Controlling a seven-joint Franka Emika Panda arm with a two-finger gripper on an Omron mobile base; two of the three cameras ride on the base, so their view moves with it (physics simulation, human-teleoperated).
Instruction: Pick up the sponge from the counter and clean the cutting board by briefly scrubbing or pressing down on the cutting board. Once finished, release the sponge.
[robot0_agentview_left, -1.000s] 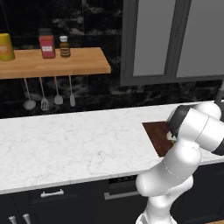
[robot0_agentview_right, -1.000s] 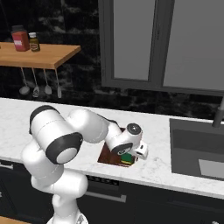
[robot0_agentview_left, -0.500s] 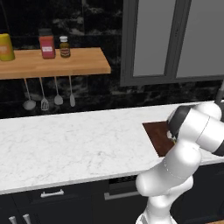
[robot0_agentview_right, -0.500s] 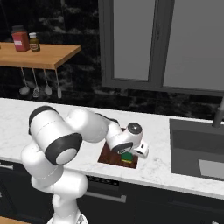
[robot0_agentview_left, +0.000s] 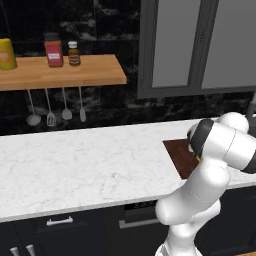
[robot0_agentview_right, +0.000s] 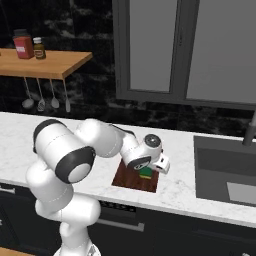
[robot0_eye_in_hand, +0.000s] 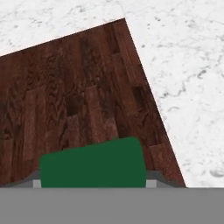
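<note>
Sponge (robot0_agentview_right: 146, 173), green on top with a yellow layer under it, sits on the cutting board (robot0_agentview_right: 131, 179) directly beneath the robot's hand in the right base view. Going left to right in that view: at about 10 o'clock the wooden shelf (robot0_agentview_right: 50, 64) carries a red jar (robot0_agentview_right: 23, 44) and a small brown bottle (robot0_agentview_right: 38, 48), with utensils (robot0_agentview_right: 41, 96) hanging under it; the white arm bends across the middle; the gripper (robot0_agentview_right: 149, 169) points down over the board just right of centre; the sink (robot0_agentview_right: 226, 176) lies at 3 o'clock. The board rests flat on the counter (robot0_agentview_right: 20, 145), near its front edge.

In the left base view the yellow container (robot0_agentview_left: 7, 54) stands at the far left of the shelf, and the dark board shows at about 4 o'clock, partly behind the arm's elbow.

In the hand view the sponge's dark green top fills the bottom centre, at 6 o'clock, lying on the reddish wood grain, with marble to the right at 3 o'clock. Grey finger parts show just at either end of the sponge, so the jaws stand about the sponge's width apart; whether they grip it or have let go cannot be told.
</note>
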